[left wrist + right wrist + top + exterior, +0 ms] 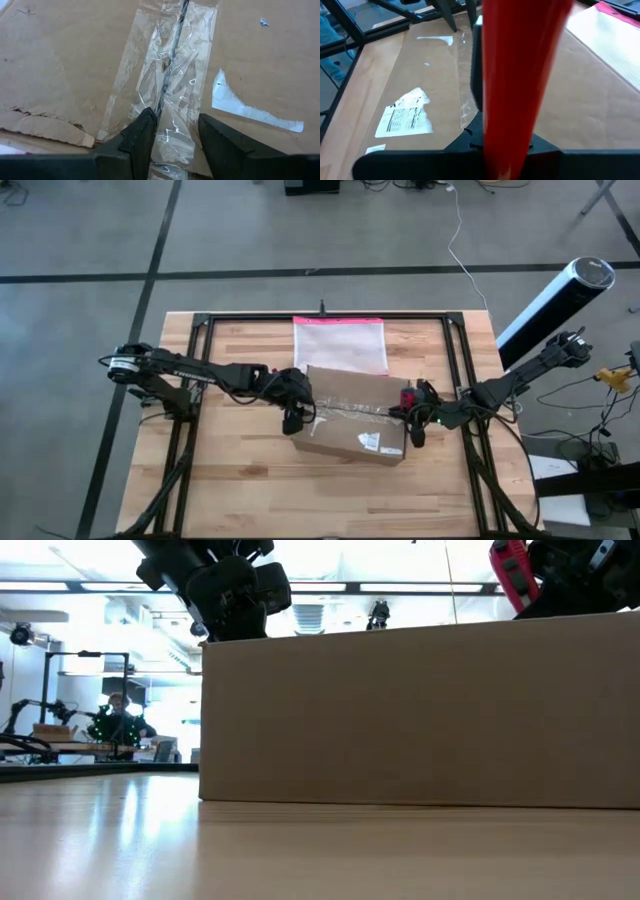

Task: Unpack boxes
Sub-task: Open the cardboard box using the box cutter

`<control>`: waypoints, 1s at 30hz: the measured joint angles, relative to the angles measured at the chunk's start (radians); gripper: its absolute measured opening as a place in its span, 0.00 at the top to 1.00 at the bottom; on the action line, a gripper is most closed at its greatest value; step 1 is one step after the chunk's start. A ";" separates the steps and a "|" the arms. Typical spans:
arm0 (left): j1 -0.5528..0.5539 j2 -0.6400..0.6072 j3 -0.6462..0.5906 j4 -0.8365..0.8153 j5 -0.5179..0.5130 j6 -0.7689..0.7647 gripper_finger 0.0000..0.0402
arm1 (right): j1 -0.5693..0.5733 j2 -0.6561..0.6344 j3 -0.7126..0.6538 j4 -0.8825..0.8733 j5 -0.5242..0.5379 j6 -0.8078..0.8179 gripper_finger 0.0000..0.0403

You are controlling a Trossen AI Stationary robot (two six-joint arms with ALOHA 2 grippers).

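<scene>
The brown cardboard box [350,425] rests flat on the wooden table, with clear tape [172,75] along its top seam and a white label [405,120]. My left gripper [175,127] stands open over the box's left end, one finger on each side of the taped seam. My right gripper [412,425] is at the box's right end, shut on a red tool [520,65] that stands steeply up. The tool's tip is hidden. In the low view the box [420,710] fills the middle, with the tool [508,575] above its top. My left gripper's fingertips [145,122] stand at the crinkled tape from above, slanting down; whether they touch it I cannot tell. My right gripper pinches the red tool below its rear end [502,145] between its two fingers, which lie across it. The tool stands steeply over the box top.
A translucent pink-edged pouch [338,345] lies flat on the table just beyond the box. Black frame rails [455,360] run along the table's sides and far edge. A white and black cylinder [555,300] stands off the table's right. A person [118,720] shows far behind.
</scene>
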 joint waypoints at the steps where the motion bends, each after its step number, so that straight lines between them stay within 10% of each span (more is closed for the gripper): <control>1: 0.000 0.000 0.000 0.000 -0.001 0.000 0.63 | 0.000 0.000 0.000 0.000 0.000 0.001 0.99; 30: 0.000 0.000 -0.002 -0.024 -0.027 -0.034 0.63 | 0.051 -0.001 0.000 -0.014 -0.017 0.051 0.99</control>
